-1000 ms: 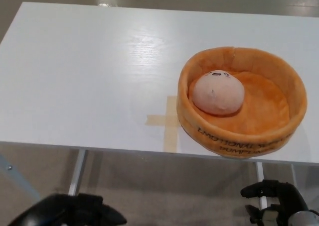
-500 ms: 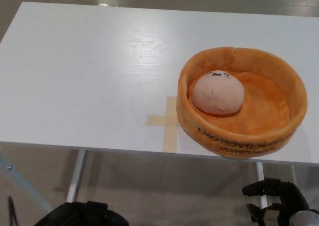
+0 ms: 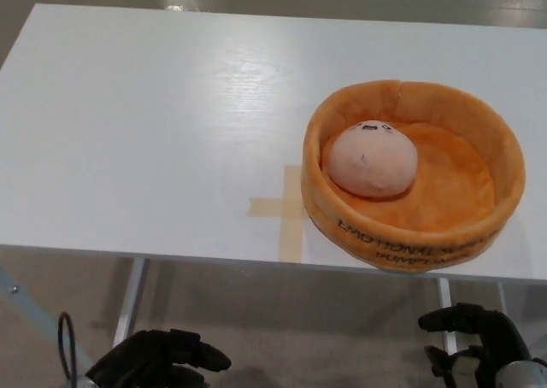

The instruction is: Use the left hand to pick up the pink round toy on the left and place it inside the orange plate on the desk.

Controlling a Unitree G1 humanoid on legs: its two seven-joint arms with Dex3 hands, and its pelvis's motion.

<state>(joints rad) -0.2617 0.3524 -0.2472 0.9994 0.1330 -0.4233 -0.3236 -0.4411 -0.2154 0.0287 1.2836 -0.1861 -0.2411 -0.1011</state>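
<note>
Low down, left hand (image 3: 162, 362): is below the near edge of the desk, at the bottom of the picture, black fingers (image 3: 205, 358) loosely curled and pointing right. It has hold of nothing.
Left hand, why there: still lowering, well clear of the work, I'd judge, since nothing on the desk top looks left for it to fetch.
Right hand (image 3: 470, 341): also below the desk edge, at the bottom right, fingers bent over and apart, empty. Well apart from the left one.
Desk (image 3: 154, 132): white top, bare across its left side. A cross of tan tape (image 3: 286, 210) lies near the front edge, just left of the plate.
Orange plate (image 3: 414, 170): a soft plush dish with a raised wall, on the right side of the desk, printed lettering on its near wall. Sits close to the front edge.
Pink round toy (image 3: 373, 159): rests inside the orange plate, on its floor toward the left wall, small face marks up top.
Why it lies so: that is where the task wants it, so the placing looks done.
Risk: little; the wall should keep the toy from rolling out.
</note>
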